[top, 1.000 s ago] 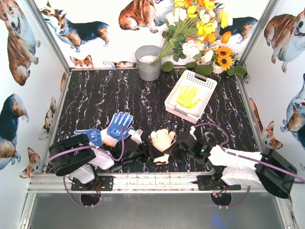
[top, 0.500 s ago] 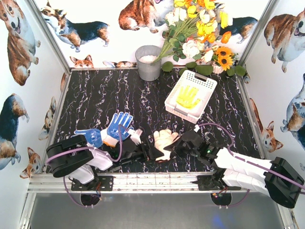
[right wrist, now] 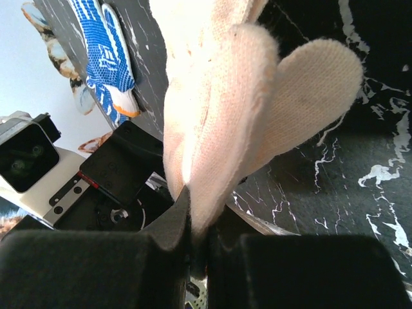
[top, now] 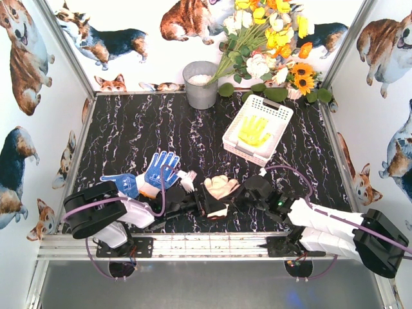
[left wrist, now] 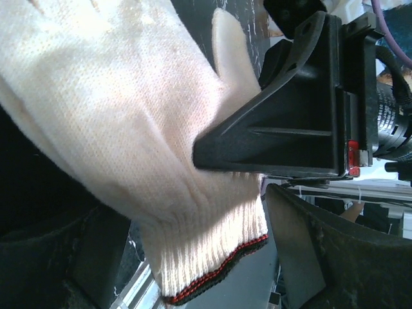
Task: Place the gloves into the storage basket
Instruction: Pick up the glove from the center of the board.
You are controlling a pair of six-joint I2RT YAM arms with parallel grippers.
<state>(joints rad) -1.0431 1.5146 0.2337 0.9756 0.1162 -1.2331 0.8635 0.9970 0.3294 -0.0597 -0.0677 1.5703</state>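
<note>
A cream glove [top: 220,187] with a red-and-black-trimmed cuff is bunched up near the table's front edge, between my two grippers. My right gripper [top: 237,193] is shut on it, pinching a fold of the cream glove [right wrist: 219,129] between its pads. My left gripper [top: 201,205] is open, and the glove's cuff [left wrist: 212,251] hangs between its spread fingers [left wrist: 309,257]. Two blue dotted gloves [top: 161,170] lie flat to the left; one of them also shows in the right wrist view [right wrist: 106,45]. The white storage basket [top: 278,111] stands at the back right and holds a yellow glove [top: 253,132].
A grey metal bucket [top: 201,84] stands at the back centre. A bunch of flowers [top: 273,45] leans over the back right corner behind the basket. Walls with dog prints enclose the black marble table [top: 141,129] on three sides.
My right gripper has risen a little, still shut on the cream glove. The glove is now raised a little higher. My left gripper has edged right.
</note>
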